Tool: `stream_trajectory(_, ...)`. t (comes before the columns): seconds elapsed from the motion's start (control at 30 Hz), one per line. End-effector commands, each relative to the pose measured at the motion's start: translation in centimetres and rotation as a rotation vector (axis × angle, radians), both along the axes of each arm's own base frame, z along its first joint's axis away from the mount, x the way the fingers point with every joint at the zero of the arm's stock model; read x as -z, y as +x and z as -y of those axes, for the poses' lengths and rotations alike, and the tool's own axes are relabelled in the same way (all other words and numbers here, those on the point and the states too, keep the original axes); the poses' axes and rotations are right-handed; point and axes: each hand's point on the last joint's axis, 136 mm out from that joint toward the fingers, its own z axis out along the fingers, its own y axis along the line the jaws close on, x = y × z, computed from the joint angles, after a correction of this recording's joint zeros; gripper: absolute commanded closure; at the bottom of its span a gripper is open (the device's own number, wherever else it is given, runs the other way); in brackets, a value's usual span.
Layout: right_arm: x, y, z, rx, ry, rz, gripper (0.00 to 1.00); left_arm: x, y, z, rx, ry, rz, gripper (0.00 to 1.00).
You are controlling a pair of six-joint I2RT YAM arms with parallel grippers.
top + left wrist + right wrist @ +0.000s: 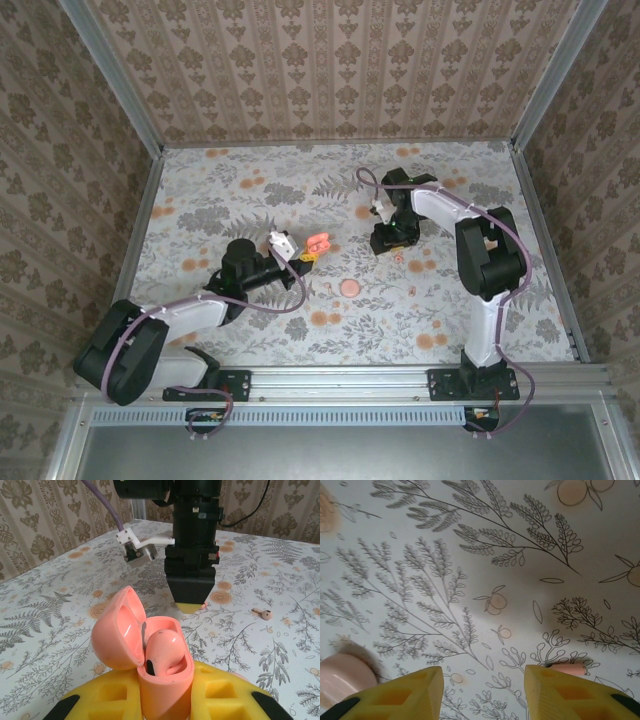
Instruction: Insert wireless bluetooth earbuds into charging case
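I'm seeing the left gripper [165, 700] clamping the charging case [318, 243] by its base between the yellow fingers. The case's long axis is running straight out along those fingers. Its open mouth is pointing up, and the lid is hanging swung back to the left in the left wrist view. A seated earbud [165, 647] is resting in the case, its rounded body bulging above the rim. The loose earbud [262, 613] is lying on its side on the table [250, 330], well apart from the case, with its long axis across the left wrist view and its stem pointing left. The right gripper [484, 676] is standing tip-down beyond the case, jaws apart with bare table between them. The loose earbud is lying off to its side. A flat pink disc [349, 287] is lying nearer the arm bases
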Motion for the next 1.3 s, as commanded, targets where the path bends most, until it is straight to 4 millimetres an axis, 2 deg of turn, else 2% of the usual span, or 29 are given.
stream_trajectory(0.0,0.6,0.2,0.9,0.015,-0.017,-0.026,0.52,0.1,0.2,-0.6,-0.02,0.021,0.025,0.81)
stream_trajectory(0.27,2.0,-0.8,2.4,0.031,-0.054,-0.069,0.49,0.3,0.4,-0.6,-0.022,0.019,0.018,0.81)
stream_trajectory(0.57,1.4,-2.8,2.8,0.013,-0.055,-0.122,0.5,0.5,0.1,-0.7,-0.022,0.008,0.007,0.81)
stream_trajectory(0.73,0.1,-4.0,3.2,0.023,-0.066,-0.138,0.51,0.7,-0.1,-0.8,-0.021,0.007,0.0,0.81)
stream_trajectory(0.9,-2.8,-2.9,3.7,-0.008,-0.077,-0.017,0.48,0.8,-0.2,-0.8,-0.019,0.005,-0.006,0.81)
stream_trajectory(0.97,-3.4,-2.3,3.8,-0.022,-0.08,0.01,0.48,0.9,-0.3,-0.8,-0.016,0.006,-0.008,0.82)
stream_trajectory(1.1,-2.8,-1.7,3.6,-0.037,-0.081,-0.025,0.48,0.7,-0.3,-0.8,-0.015,0.003,-0.003,0.82)
stream_trajectory(1.27,-1.6,-1.0,2.4,-0.034,-0.028,-0.048,0.47,0.5,-0.3,-0.8,-0.016,0.002,0.002,0.82)
